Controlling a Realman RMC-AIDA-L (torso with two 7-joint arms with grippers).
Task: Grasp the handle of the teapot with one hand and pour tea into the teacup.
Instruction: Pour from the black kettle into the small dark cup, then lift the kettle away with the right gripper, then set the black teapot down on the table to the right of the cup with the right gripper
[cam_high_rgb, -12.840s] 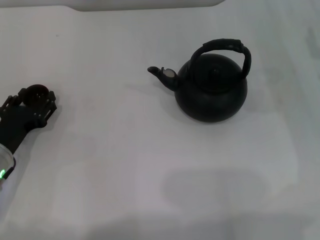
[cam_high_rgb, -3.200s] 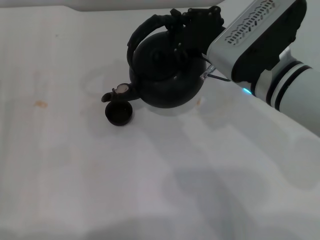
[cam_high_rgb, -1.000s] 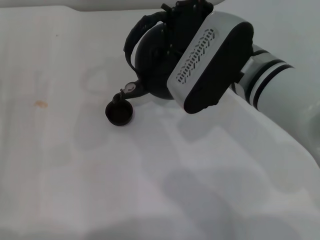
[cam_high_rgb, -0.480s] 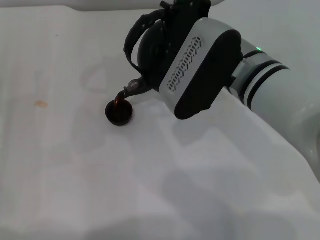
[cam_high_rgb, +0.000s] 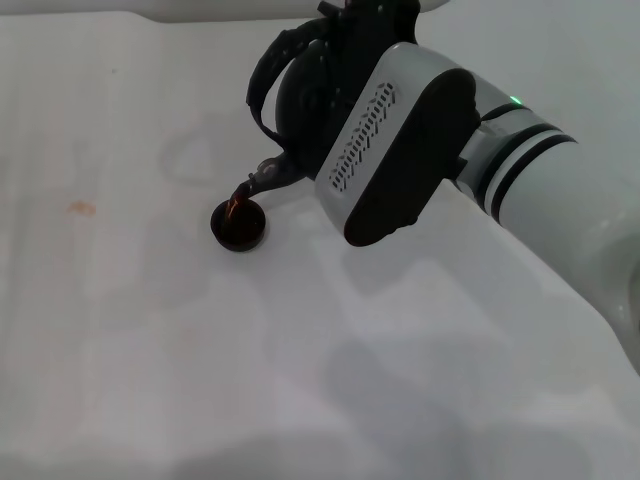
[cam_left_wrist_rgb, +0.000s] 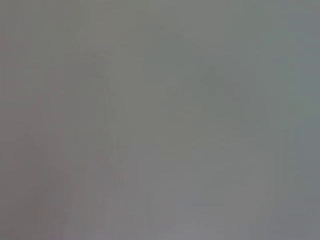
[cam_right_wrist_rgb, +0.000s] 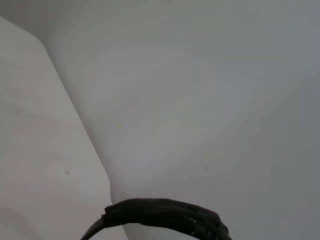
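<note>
Right tool (cam_high_rgb: 352, 22) up by handle (cam_high_rgb: 268, 75), fingers hidden behind wrist housing, grip state: closed on handle. Teapot (cam_high_rgb: 305, 105) off worktop (cam_high_rgb: 150, 350), tipped, spout axis down-left. Teacup (cam_high_rgb: 239, 225) directly under spout tip, tea (cam_high_rgb: 236, 205) landing inside. Left arm nowhere visible.

No readable text or labels anywhere.

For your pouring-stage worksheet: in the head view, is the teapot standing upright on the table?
No. The teapot is lifted and tipped, its spout angled down over the teacup.
</note>
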